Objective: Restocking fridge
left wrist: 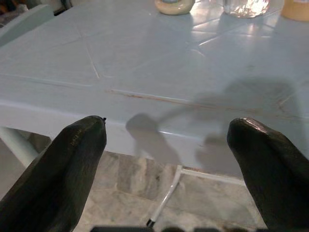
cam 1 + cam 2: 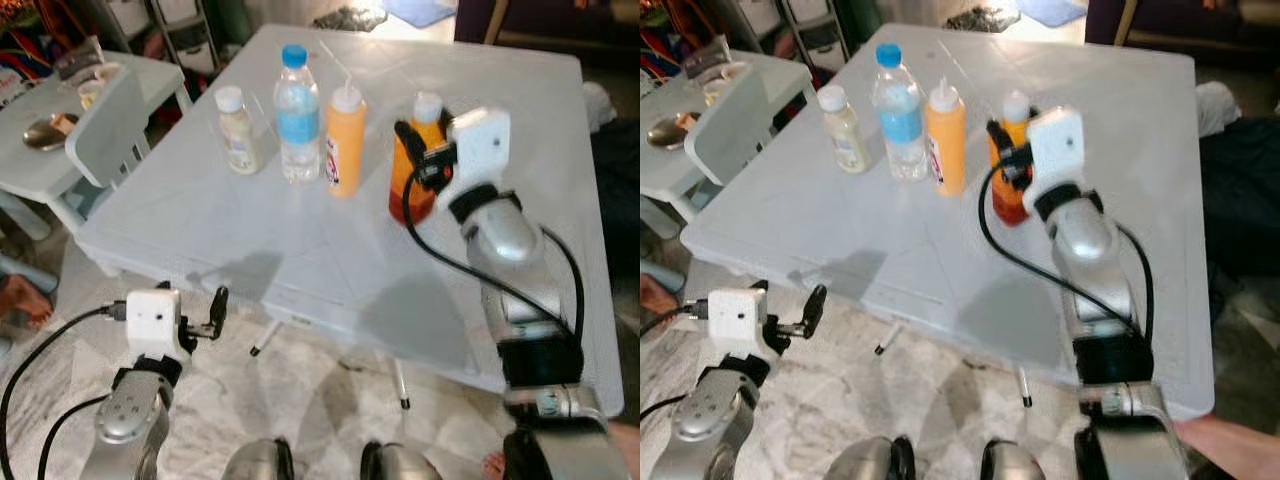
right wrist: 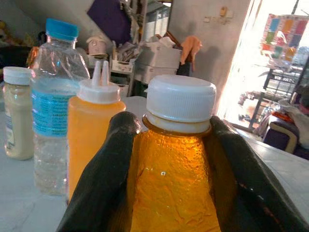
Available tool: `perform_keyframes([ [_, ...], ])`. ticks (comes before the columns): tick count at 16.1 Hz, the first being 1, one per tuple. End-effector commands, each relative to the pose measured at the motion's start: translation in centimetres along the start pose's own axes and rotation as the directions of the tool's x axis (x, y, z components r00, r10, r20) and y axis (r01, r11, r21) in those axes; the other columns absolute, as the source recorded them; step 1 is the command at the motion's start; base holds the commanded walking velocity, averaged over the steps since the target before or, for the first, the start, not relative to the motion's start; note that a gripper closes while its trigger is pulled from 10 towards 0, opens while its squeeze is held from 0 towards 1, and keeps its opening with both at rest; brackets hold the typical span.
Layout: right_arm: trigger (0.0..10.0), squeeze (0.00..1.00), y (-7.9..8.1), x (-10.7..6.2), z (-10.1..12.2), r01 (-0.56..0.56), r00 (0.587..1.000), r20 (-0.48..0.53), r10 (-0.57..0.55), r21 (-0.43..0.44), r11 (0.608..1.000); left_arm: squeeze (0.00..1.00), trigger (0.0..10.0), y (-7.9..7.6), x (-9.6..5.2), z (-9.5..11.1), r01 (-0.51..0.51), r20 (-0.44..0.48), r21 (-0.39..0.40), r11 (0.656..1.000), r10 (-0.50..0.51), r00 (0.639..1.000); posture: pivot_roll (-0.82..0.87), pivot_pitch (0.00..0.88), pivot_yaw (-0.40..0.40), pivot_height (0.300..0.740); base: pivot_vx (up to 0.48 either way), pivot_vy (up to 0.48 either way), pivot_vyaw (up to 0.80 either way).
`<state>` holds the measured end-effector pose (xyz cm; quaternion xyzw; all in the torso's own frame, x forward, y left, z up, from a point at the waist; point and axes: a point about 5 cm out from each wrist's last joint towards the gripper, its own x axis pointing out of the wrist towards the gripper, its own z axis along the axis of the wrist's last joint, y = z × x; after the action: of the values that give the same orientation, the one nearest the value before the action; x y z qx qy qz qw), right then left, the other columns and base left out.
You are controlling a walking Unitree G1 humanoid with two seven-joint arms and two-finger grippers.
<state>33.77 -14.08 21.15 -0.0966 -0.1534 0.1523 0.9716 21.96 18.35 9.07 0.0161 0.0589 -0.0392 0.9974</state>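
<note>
**Juice bottle gripped above the bench**

Your right gripper [image 3: 169,159] is out over the white bench [image 2: 330,270], its two black fingers [image 3: 104,179] pressed against either side of an orange juice bottle [image 3: 176,164] with a white screw cap. The bottle is held upright just above the bench top, at the right end of a row of four containers. Just beside it, to its left, you have an orange squeeze bottle [image 2: 345,140] with a white nozzle; next comes a clear water bottle [image 2: 297,115] with a blue cap and blue label; then, at the far left of the row, a small cream-coloured bottle [image 2: 238,130] with a white cap. All four are upright and close together without clearly touching.

Your left gripper [image 1: 169,159] hangs low in front of the near edge of the bench, over the marbled floor [image 2: 300,400], with its fingers spread wide and nothing between them.

A white chair [image 2: 105,135] and a small side table [image 2: 40,170] carrying dishes stand to your left of the bench.
</note>
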Motion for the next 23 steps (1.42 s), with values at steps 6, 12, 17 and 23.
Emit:
perform_keyframes([
  [6, 10.0, 0.0, 4.8, -3.2, -3.1, -0.027, 0.958, -0.266, 0.103, 0.273, 0.961, 0.0, 10.0, 0.5, 1.0, -0.1, -0.039, 0.017, -0.017, 0.999, 0.039, 0.999, -0.02, 0.1, 0.044, 0.74, 0.0, 0.0, 0.0],
  [12, 10.0, 0.0, 4.4, -5.4, -3.6, 0.072, 0.954, -0.295, 0.06, 0.416, 0.906, 0.0, 10.0, 0.0, 1.4, -0.3, -0.039, 0.018, -0.043, 0.998, 0.04, 0.999, -0.04, 0.102, 0.045, 0.74, 0.0, 0.0, 0.0],
  [17, 10.0, 0.0, 4.1, -5.1, -3.4, 0.04, 0.967, -0.25, 0.048, 0.337, 0.941, 0.0, 10.0, 0.0, 1.2, -0.6, -0.054, 0.009, -0.05, 0.997, 0.054, 0.998, -0.04, 0.106, 0.045, 0.74, 0.0, 0.0, 0.0],
  [23, 10.0, 0.0, 4.2, -5.3, -3.6, 0.018, 0.97, -0.236, 0.056, 0.301, 0.953, 0.0, 10.0, 0.2, 1.4, -0.5, -0.073, 0.005, -0.052, 0.996, 0.073, 0.997, -0.04, 0.118, 0.05, 0.74, 0.0, 0.0, 0.0],
])
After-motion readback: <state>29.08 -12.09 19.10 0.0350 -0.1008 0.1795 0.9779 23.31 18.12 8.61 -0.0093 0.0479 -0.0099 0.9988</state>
